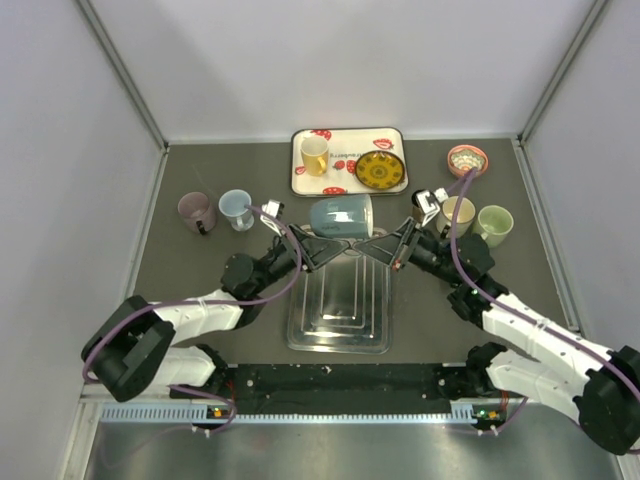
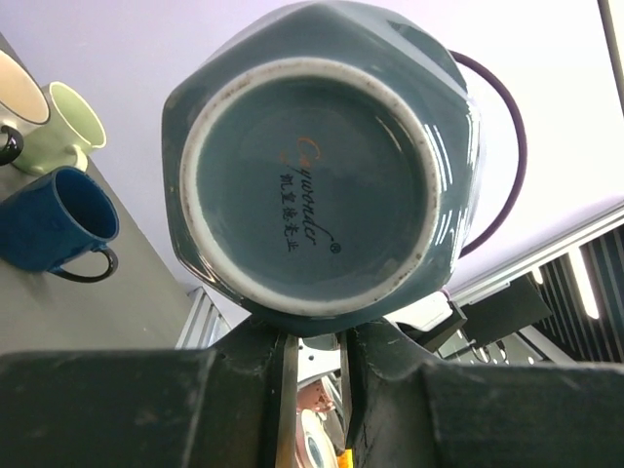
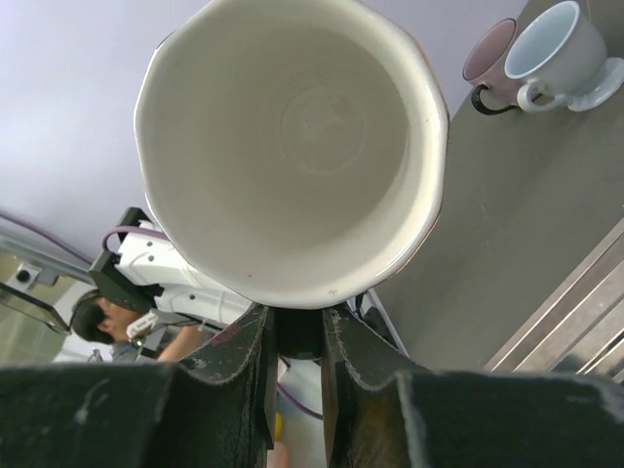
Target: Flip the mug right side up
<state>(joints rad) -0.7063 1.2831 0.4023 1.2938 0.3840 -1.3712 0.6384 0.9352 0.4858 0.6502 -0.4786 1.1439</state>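
Shiny metal, the shallow tray (image 1: 338, 318) lies nearest the arm bases on the dark table (image 1: 190, 275). Just beyond its far edge the two arms meet. The left pincer (image 1: 318, 250) and the right pincer (image 1: 385, 248) both reach up from the near side to the blue-grey mug (image 1: 340, 215), which lies on its side between and just beyond them. Its base faces the left pincer and its white-lined mouth faces the right pincer. In the right wrist view the fingers are pressed close on a dark part under the mug's rim, seemingly the handle. In the left wrist view the fingers stand nearly together with a thin gap, their tips at the lower edge of the mug's base; whether they pinch it I cannot tell. Further out on the left sit a purple mug (image 1: 197, 211) and a pale blue cup (image 1: 237, 209); on the right, a cream cup (image 1: 458, 214) and a green cup (image 1: 493, 224). Farthest back are a pink bowl (image 1: 467, 159) and a white printed tray (image 1: 350, 131) carrying a yellow mug (image 1: 315, 155) and a yellow patterned plate (image 1: 379, 171).
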